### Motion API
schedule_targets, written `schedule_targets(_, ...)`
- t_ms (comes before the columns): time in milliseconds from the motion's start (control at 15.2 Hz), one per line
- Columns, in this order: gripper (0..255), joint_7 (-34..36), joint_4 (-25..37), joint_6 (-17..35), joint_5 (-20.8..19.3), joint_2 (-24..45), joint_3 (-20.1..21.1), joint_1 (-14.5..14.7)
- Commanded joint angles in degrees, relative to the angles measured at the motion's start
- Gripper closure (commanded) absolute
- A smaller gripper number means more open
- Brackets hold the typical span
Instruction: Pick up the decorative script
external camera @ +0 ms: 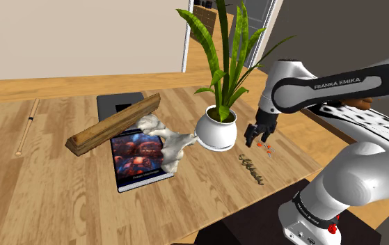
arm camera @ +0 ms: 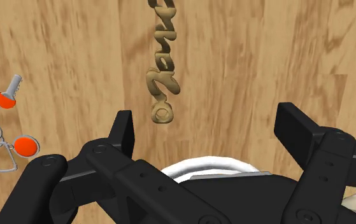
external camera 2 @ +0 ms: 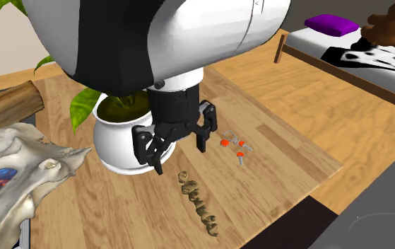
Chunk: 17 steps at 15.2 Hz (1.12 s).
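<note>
On a wooden counter (external camera: 60,195), seen from the shoulder view's left to its right: a thin stick (external camera: 26,129) lies near the far left. Next comes a rough wooden plank (external camera: 113,125), which rests slantwise over a dark flat slab (external camera: 116,103) and the top of a picture book (external camera: 138,163). A pale, lumpy figure (external camera: 166,143) sprawls across the book's right side and reaches toward a white pot (external camera: 216,130) holding a tall green plant (external camera: 224,49).

Just right of the pot, the Franka arm's black end effector (external camera: 257,140) hangs over the counter. Its two fingers are spread wide and clasp nothing. A small wire trinket with orange beads (external camera: 264,147) lies on the wood just beside it.

The decorative script (external camera: 251,168), a tan cursive word, lies flat on the counter near its front edge. It sits close in front of the end effector and apart from the pot.

In the second exterior view the open end effector (external camera 2: 181,152) hovers beside the pot (external camera 2: 121,141), with the script (external camera 2: 197,201) on the boards below it and untouched. In the wrist view the script (arm camera: 162,70) stretches away beyond the parted fingers (arm camera: 124,127), not between them.

At far right stands a bed (external camera: 367,122) with a black-and-white cover.
</note>
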Motion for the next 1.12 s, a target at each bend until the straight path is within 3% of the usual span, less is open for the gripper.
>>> schedule_targets(0,0,0.1,-2.5,4.6,0.1,2.9,-0.1,-0.3)
schedule_targets(330,0,-0.3,-7.2,16.5,0.3,12.1,-0.8,-1.3)
schedule_targets(990,0,-1.8,-8.0,28.4,1.9,23.4,-1.4,-0.3)
schedule_targets(1056,255,-1.8,-8.1,28.3,1.9,23.3,-1.4,-0.3)
